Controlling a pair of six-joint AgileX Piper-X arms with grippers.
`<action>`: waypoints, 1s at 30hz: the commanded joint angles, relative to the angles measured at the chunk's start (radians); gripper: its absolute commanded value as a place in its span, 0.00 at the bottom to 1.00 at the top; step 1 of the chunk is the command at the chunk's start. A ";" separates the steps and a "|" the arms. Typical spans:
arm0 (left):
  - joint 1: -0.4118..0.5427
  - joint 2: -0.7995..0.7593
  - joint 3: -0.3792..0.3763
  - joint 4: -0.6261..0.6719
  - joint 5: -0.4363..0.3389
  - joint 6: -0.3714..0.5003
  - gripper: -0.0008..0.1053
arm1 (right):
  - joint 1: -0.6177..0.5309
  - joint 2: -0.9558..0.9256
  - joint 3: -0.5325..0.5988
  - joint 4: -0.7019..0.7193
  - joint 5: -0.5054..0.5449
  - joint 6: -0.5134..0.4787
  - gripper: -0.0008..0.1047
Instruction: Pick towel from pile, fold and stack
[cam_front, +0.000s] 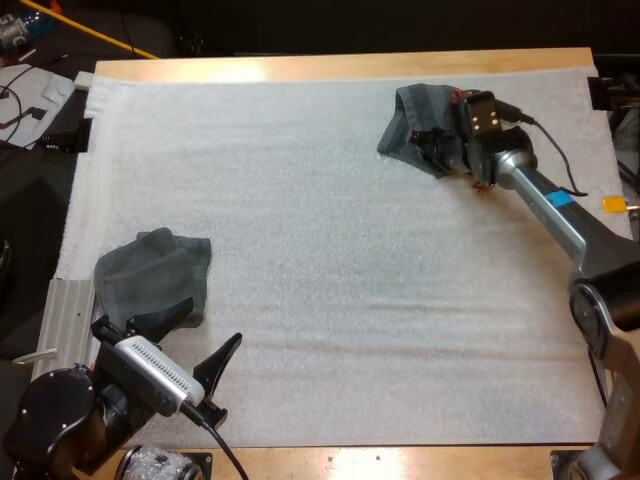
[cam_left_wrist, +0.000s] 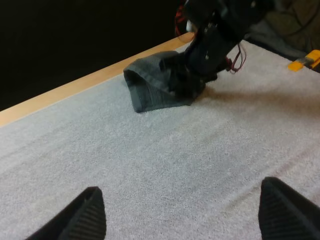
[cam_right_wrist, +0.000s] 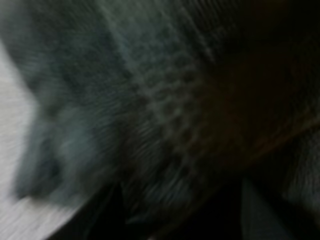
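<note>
A dark grey-green towel (cam_front: 408, 120) lies bunched at the far right of the white mat (cam_front: 330, 260). My right gripper (cam_front: 432, 150) is dug into its near edge with its fingers still apart, not yet shut on the cloth. Seen from the right wrist, the towel's weave (cam_right_wrist: 125, 100) is pressed close. A second towel (cam_front: 152, 275), loosely folded, rests at the mat's near left. My left gripper (cam_front: 195, 335) hovers just in front of it, open, its fingers (cam_left_wrist: 75, 215) wide apart over bare mat.
The table's wooden far edge (cam_front: 330, 65) runs just behind the right towel. A metal rail (cam_front: 65, 315) lies along the mat's left side near the second towel. Bare mat stretches between the two towels.
</note>
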 joint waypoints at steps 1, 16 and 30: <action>-0.007 0.003 -0.004 -0.005 0.004 -0.016 0.59 | 0.001 0.046 -0.031 -0.018 0.042 -0.016 0.49; -0.002 0.005 -0.006 -0.007 0.006 -0.020 0.59 | 0.007 -0.017 -0.043 0.054 0.007 -0.095 0.01; -0.003 0.004 -0.006 -0.009 0.010 -0.022 0.59 | 0.083 -0.448 -0.043 0.178 0.065 -0.390 0.01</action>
